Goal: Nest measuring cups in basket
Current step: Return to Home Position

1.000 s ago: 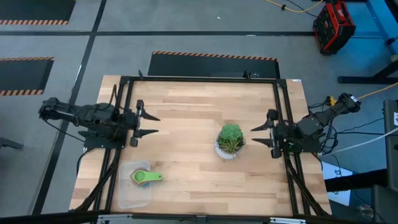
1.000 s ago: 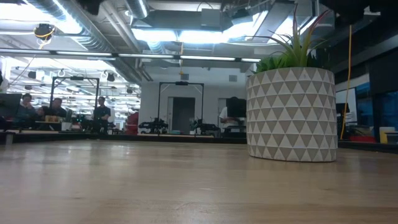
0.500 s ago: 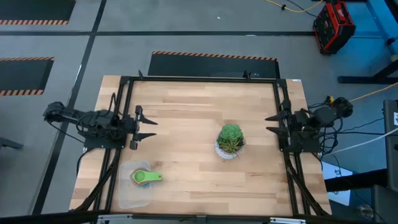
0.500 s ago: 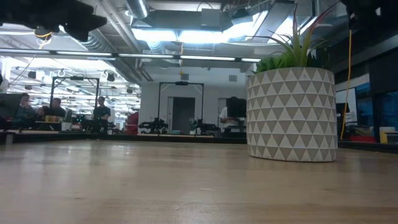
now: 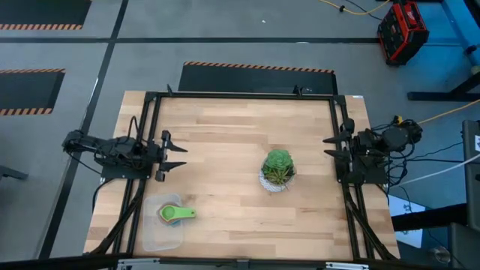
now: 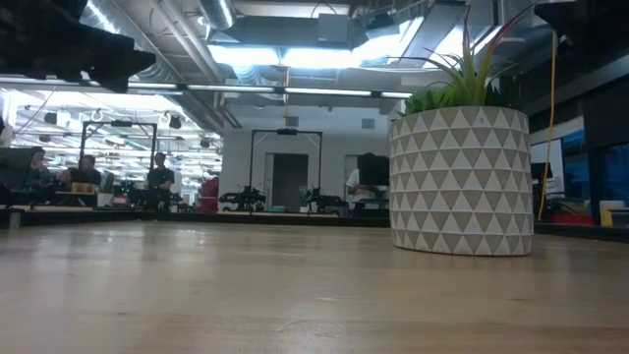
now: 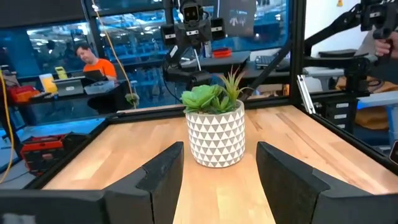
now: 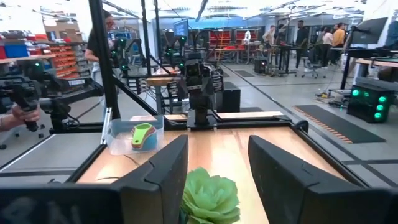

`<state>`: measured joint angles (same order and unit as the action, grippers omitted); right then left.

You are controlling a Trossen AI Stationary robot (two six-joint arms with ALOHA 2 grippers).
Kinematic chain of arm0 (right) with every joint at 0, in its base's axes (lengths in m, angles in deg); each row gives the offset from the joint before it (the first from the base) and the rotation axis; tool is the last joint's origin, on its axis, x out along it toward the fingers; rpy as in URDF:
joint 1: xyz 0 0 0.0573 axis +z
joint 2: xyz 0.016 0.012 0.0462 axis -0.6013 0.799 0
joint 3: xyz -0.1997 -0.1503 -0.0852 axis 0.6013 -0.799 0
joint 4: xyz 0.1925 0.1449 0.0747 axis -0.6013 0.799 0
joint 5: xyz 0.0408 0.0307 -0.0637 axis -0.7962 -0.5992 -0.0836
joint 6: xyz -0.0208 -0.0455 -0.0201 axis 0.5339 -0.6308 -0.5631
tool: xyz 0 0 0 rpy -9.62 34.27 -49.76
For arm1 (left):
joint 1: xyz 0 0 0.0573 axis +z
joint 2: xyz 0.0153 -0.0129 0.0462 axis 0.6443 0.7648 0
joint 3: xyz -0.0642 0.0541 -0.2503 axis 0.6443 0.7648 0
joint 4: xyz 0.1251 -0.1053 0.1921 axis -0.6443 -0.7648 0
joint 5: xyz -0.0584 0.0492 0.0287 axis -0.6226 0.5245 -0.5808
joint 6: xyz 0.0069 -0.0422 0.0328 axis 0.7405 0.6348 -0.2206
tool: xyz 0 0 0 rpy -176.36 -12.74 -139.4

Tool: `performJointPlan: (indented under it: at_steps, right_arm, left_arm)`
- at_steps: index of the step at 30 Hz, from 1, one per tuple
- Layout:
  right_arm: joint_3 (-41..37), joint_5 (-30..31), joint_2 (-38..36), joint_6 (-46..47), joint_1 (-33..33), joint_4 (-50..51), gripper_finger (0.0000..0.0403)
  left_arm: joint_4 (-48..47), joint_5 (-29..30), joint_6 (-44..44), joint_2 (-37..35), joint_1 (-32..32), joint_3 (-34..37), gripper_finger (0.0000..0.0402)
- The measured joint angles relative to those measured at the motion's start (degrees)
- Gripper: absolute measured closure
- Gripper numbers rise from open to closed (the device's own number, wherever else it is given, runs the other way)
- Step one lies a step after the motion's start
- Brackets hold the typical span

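Left gripper [image 5: 184,155] and right gripper [image 5: 325,147] gape wide, holding nothing. I see the measuring cups [image 5: 175,214] nested inside the basket [image 5: 158,237]

Measuring cups [image 5: 175,214] nested; lower ones mostly hidden beneath green.

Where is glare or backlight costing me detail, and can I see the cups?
High view: even light, no glare; the measuring cups show plainly in the basket. Low view: bright ceiling lights backlight the plant pot, an arm is only a dark silhouette upper left; basket not visible. Right wrist view: cups visible above the basket's clear wall.
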<state>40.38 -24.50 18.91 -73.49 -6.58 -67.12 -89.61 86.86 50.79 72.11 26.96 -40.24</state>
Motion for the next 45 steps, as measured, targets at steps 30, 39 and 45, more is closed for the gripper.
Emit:
performJointPlan:
  at_steps: [30,39,45]
  right_arm:
    - [-24.59,0.10,0.20,-8.40,-6.87,-33.98,0.0230]
    - [-24.59,-7.82,0.25,-14.64,-17.26,-29.21,0.0230]
    - [-24.59,-10.32,0.34,-12.15,-23.80,-25.71,0.0230]
  left_arm:
    - [7.00,-15.85,1.22,-0.51,15.20,4.17,0.0207]
    - [6.93,-20.09,1.75,-0.51,17.93,4.17,0.0207]
    - [5.86,-21.30,1.86,-0.51,19.46,4.17,0.0207]
